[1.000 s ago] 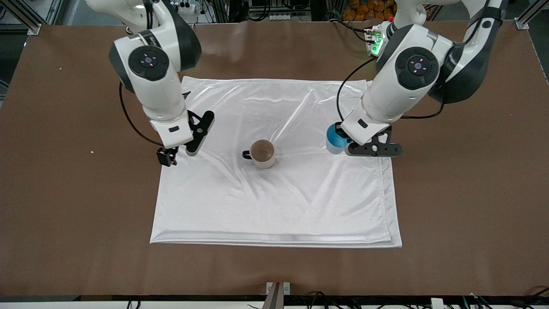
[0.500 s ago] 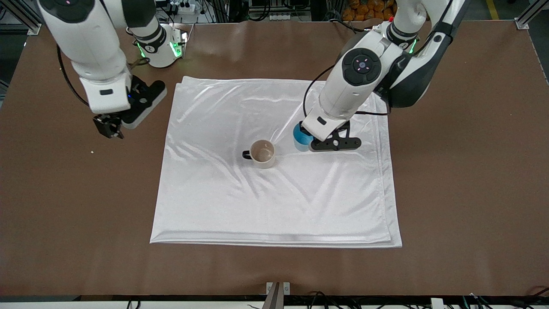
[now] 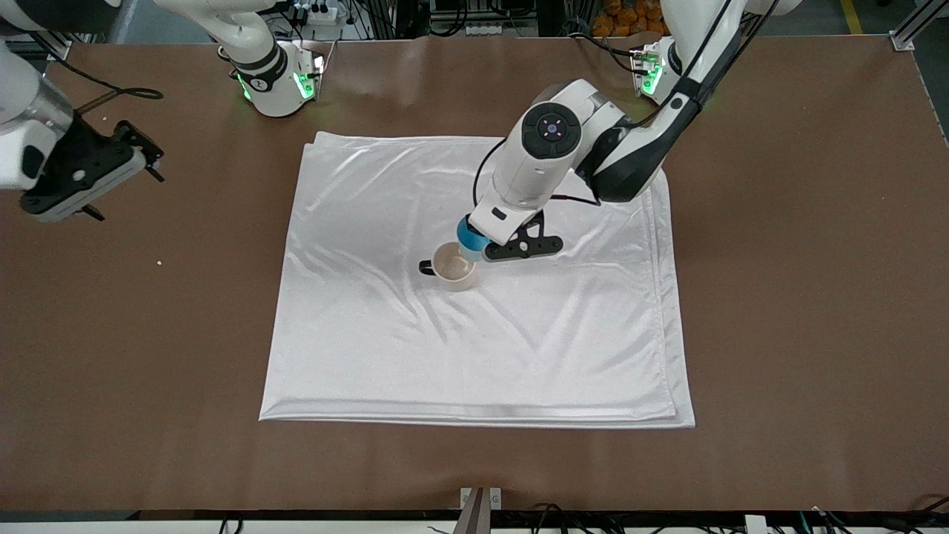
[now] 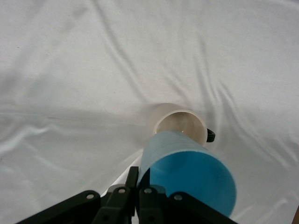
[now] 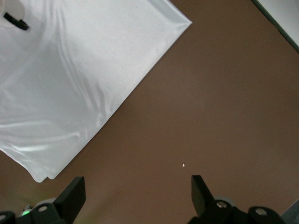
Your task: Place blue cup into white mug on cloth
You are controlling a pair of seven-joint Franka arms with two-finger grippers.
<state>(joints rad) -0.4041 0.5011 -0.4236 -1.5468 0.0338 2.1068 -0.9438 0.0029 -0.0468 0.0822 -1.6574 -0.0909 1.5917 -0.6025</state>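
The left pincer (image 3: 474,245) is gripping the blue cup (image 3: 469,239) tightly and holding it in the air just above the white mug (image 3: 454,266), over the edge of the mug's rim on the side toward the left arm's end of the table. In the left wrist view the blue cup (image 4: 187,175) is hanging tilted, its lower end overlapping the rim of the white mug (image 4: 180,125); I cannot tell whether they are touching.

The mug is standing upright near the middle of the cloth (image 3: 474,348), its black handle pointing toward the right arm's end of the table. The cloth is lying spread and softly wrinkled on the brown table (image 3: 801,297).

The right pincer (image 5: 138,193) is moving up and away from the cloth with its fingers spread wide and nothing between them, over bare table off the cloth's edge at the right arm's end. A small white speck (image 5: 183,165) is lying on the table below it.
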